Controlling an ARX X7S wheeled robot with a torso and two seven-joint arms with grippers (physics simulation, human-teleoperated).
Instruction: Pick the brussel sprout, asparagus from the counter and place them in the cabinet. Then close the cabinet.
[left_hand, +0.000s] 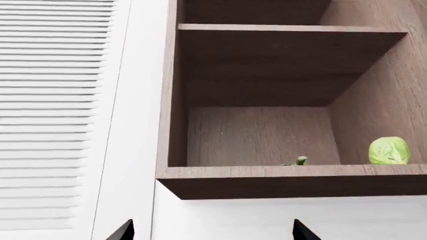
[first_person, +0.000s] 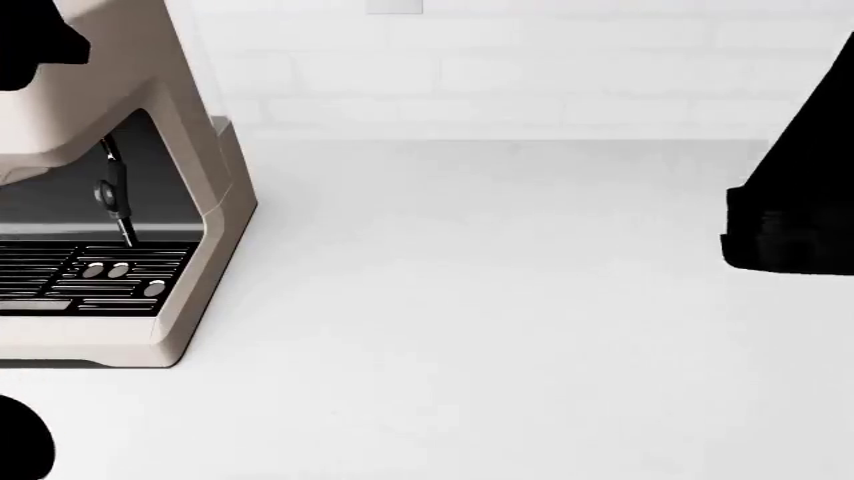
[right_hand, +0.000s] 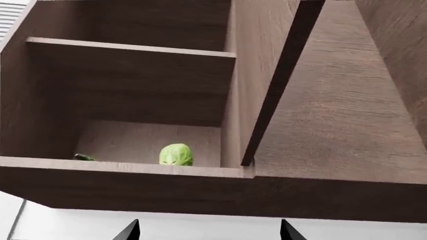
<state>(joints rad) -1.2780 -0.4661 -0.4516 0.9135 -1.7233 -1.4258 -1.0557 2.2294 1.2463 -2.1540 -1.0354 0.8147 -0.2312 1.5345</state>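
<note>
With both vegetables already on the lower shelf, the open cabinet (right_hand: 133, 90) wants shutting; its door (right_hand: 333, 100) swings out nearest the right gripper (right_hand: 210, 232). Brussel sprout (right_hand: 176, 154) sits beside the asparagus (right_hand: 84, 157) tip. Both the right and left gripper (left_hand: 213, 232) hang wide, empty.

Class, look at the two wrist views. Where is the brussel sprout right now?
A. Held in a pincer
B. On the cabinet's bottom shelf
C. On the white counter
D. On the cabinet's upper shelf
B: the brussel sprout sits on the bottom shelf of the open cabinet, clear of both pincers.
</note>
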